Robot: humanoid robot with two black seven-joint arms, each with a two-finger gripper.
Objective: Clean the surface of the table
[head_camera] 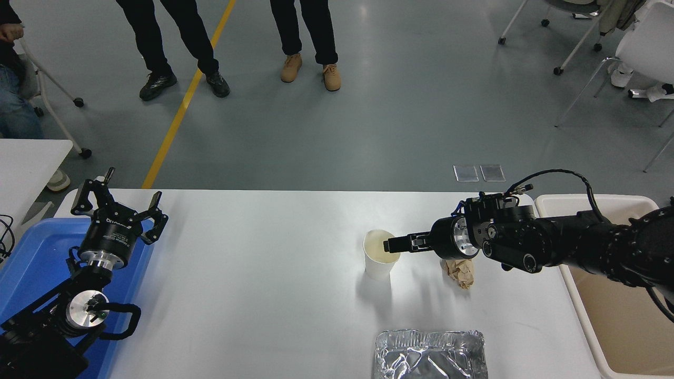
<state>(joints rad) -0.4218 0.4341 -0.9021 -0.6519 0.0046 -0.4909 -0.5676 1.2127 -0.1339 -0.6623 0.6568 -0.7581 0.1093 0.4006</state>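
The white table surface [263, 295] fills the lower half of the head view. A white paper cup [377, 263] stands upright on it, right of centre. My right gripper [392, 245] comes in from the right, and its fingers look closed on the cup's right rim. A crumpled brown paper ball [459, 272] lies on the table just right of the cup, under the right wrist. A crinkled foil tray [429, 353] lies at the table's front edge. My left gripper [119, 206] is open and empty, parked at the lower left over a blue tray [37, 263].
A beige bin [611, 326] stands against the table's right end. A smaller white table [26, 158] shows at the left edge. Two people's legs [310, 42] stand beyond the far side. Rolling chairs [632, 47] are at the top right.
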